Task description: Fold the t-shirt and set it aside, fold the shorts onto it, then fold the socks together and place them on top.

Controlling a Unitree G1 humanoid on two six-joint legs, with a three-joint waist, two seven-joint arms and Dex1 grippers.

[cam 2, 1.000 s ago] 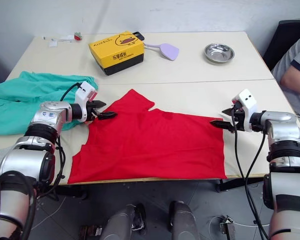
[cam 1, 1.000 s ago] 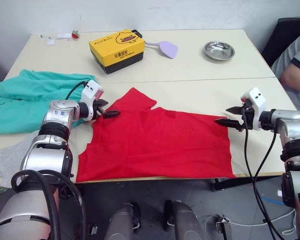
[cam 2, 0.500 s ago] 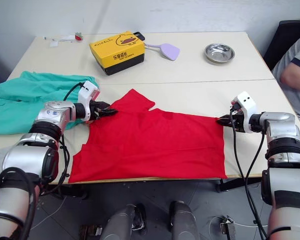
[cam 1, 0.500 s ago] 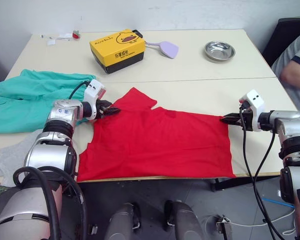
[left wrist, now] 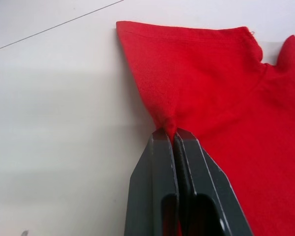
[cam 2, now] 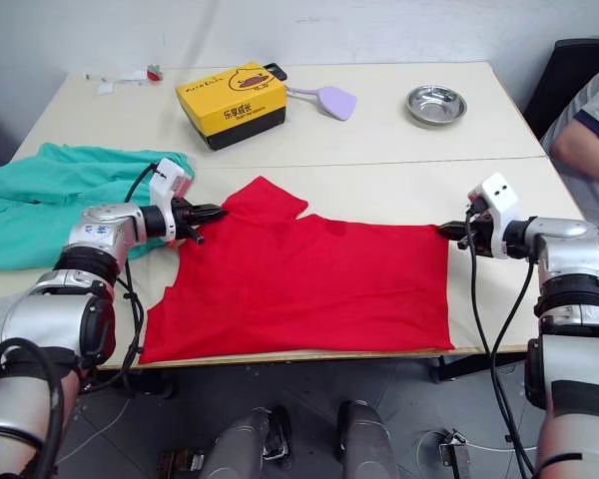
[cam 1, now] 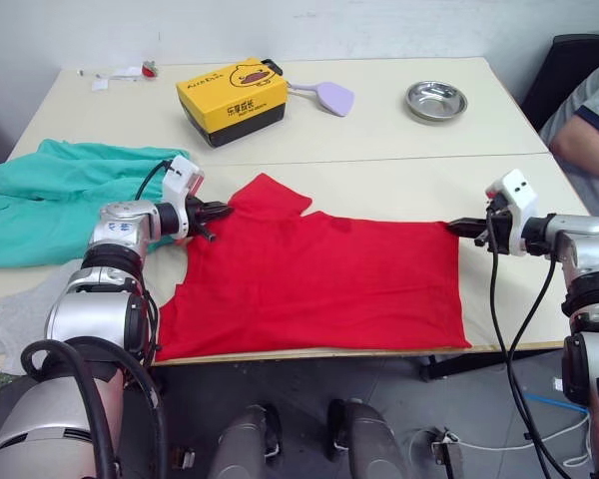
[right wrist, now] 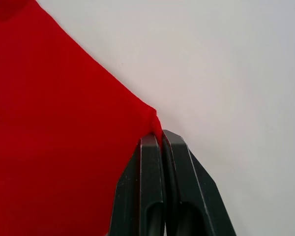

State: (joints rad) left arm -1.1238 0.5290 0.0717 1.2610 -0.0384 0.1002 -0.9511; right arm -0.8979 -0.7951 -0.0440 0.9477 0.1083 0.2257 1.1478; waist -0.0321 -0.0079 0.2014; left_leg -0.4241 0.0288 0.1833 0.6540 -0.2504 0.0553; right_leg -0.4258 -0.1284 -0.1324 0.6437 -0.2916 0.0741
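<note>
both grippers pinching the far edge of the shirt, ready for a fold toward the robot

so the t-shirt [cam 1: 314, 279] is lying flat on the tabletop [cam 1: 399, 135], spread sideways with its long axis running left to right in front of the robot. collar end is on the robot's left, hem on its right, and the near long edge sits right at the tabletop's front lip.

left gripper [cam 2: 206, 212] has its fingers [left wrist: 160, 162] pressed together on a little bunch of red cloth by the sleeve, at the far left corner of the shirt. you can see the fabric pulled up into a peak going into the fingertips in the left wrist view. right gripper [cam 2: 449, 231] is doing the same at the far right corner of the hem, fingers [right wrist: 150, 157] closed tight on the tip of that corner.

the bit that matters: both pinch points are on the far long edge, one at each end, and the whole body of the shirt lies between them and nearer the robot. so my guess is the next move is lifting that far edge and bringing it toward the robot to fold lengthwise, both arms together. neither arm is really closer, they've got one end each.

shorts [cam 1: 65, 195] are bunched up on the tabletop off to the robot's left, just beyond the left arm. socks [cam 1: 15, 319] look like the grey bit at the near left edge, partly hidden, untouched.
</note>
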